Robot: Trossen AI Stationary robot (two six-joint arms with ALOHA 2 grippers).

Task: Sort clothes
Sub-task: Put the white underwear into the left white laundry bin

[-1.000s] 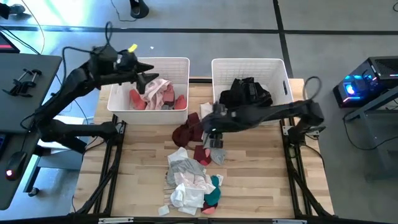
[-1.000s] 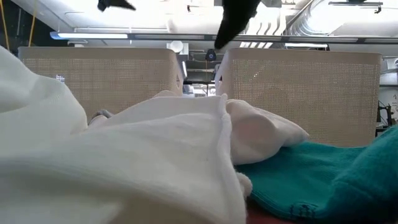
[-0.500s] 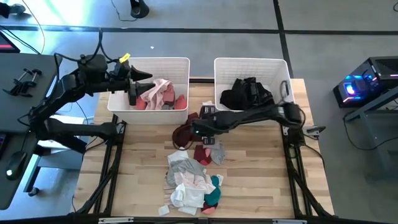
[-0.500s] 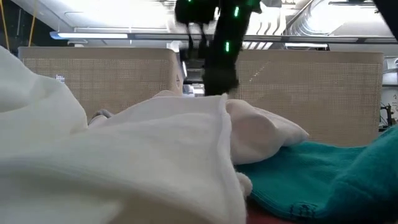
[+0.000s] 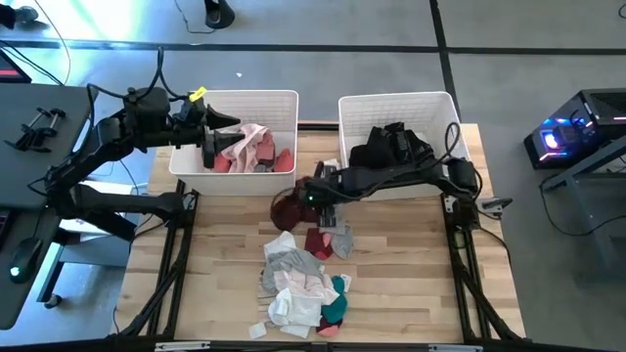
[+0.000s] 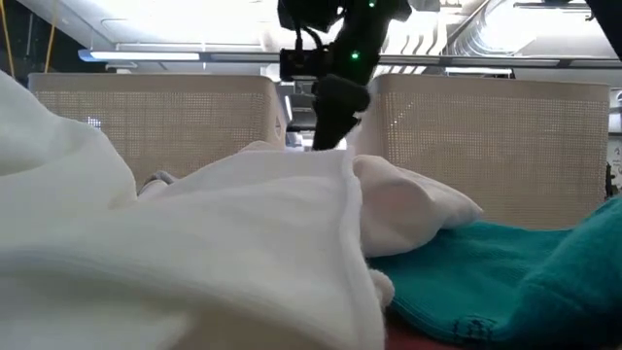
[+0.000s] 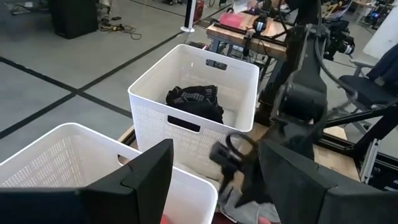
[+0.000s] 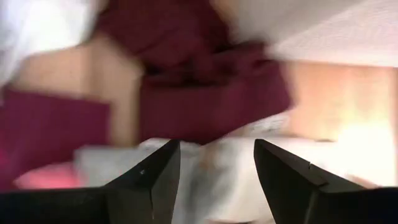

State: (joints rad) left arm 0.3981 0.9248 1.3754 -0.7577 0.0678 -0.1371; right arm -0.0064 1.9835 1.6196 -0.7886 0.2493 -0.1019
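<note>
Left gripper [image 5: 217, 137] hangs with jaws apart; right gripper [image 5: 315, 198] lowered, jaws apart.

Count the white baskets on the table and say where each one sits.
2. The left basket sits at the table's far left, holding pink clothes; the right basket sits at the far right, holding black clothes.

The right tool [image 5: 311, 198] has dropped lower toward the maroon garment [image 5: 289, 208], fingers apart.
</note>
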